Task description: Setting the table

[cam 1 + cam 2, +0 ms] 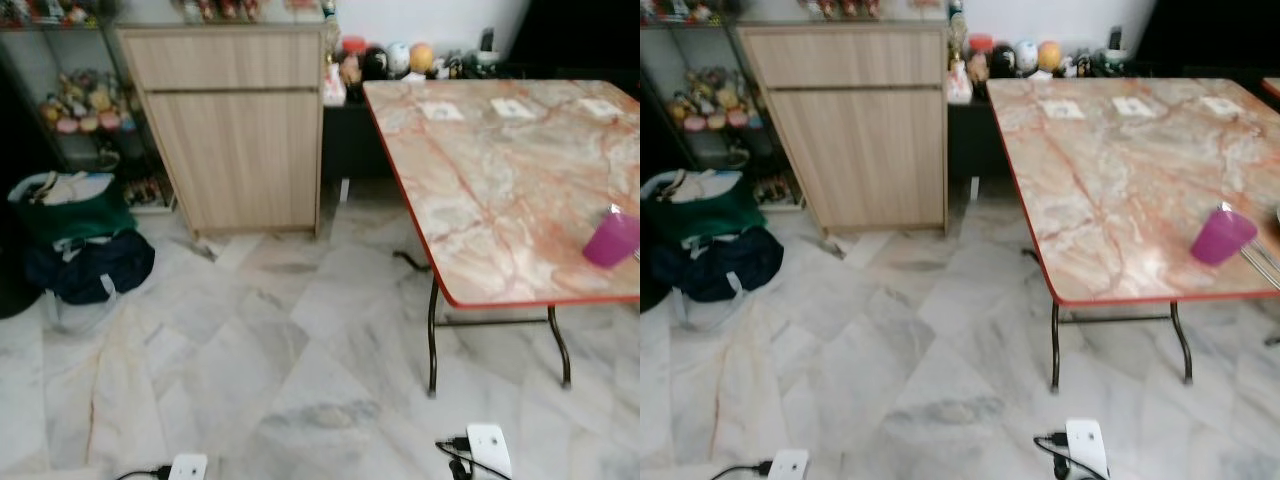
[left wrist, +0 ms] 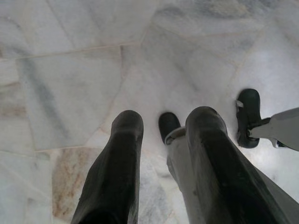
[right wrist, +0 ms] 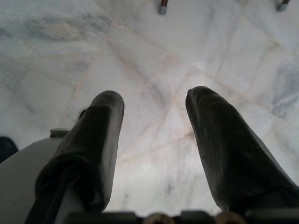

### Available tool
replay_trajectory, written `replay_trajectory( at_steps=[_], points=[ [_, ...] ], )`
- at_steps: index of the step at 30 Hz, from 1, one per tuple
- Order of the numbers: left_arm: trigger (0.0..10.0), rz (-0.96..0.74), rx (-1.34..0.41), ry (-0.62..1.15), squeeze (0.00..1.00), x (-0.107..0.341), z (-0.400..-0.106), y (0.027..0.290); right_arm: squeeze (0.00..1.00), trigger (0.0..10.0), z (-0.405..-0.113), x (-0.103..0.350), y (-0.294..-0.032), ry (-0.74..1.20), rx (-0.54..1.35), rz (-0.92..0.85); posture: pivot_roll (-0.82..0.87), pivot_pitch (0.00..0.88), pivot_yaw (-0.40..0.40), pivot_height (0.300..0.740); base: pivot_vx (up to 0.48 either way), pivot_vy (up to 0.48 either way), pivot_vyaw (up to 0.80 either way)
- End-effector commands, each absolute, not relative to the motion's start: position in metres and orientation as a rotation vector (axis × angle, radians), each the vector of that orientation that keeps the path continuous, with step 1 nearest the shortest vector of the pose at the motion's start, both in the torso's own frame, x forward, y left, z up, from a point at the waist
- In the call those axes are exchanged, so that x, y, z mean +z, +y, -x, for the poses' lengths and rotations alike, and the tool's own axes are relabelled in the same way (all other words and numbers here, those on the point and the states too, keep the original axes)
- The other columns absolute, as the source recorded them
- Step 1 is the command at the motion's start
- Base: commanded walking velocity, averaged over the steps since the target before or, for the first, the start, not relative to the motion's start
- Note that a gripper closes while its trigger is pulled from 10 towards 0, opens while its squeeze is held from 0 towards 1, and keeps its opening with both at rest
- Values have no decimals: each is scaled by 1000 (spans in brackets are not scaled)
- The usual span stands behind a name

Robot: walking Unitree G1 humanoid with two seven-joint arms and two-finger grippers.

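Cutlery (image 1: 1262, 262) beside purple cup (image 1: 1219, 236)

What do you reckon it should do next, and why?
Probably step toward the table: both grippers hang open and empty over the marble floor, left gripper, right gripper, and the purple cup sits at the table's near right, likely beyond reach.

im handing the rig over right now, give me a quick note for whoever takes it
Left pincer: open, holding nothing, hanging over the marble floor.
Right pincer: open, holding nothing, also pointing down at the floor.
Table stands ahead to the right. On it: a pink cup near the front right edge, three white coasters along the far side.
Done: cup and coasters are out.
Left: approach the table; plates and any other settings not seen yet.
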State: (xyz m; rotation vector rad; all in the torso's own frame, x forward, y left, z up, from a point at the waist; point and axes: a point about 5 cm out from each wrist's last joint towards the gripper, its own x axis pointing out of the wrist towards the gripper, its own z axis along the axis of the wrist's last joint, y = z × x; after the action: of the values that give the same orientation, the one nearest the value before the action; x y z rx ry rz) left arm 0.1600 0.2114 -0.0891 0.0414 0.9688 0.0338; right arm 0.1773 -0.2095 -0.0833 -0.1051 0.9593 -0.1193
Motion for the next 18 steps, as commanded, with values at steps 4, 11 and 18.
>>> replay_trajectory(
  at_steps=[4,11,18],
  points=[
    [10000,-51,94,1022,0,-88,-149,240,0,10000,-189,-78,-217,933,-320,-235,-22,0,46,740,0,-480,0],
    [10000,-48,80,1024,0,-90,-152,228,0,10000,-188,-78,-216,940,-313,-229,-22,0,44,740,0,-480,0],
    [10000,-53,86,1021,0,-88,-154,235,0,10000,-188,-79,-216,944,-307,-225,-22,0,40,740,0,-480,0]
  ],
)
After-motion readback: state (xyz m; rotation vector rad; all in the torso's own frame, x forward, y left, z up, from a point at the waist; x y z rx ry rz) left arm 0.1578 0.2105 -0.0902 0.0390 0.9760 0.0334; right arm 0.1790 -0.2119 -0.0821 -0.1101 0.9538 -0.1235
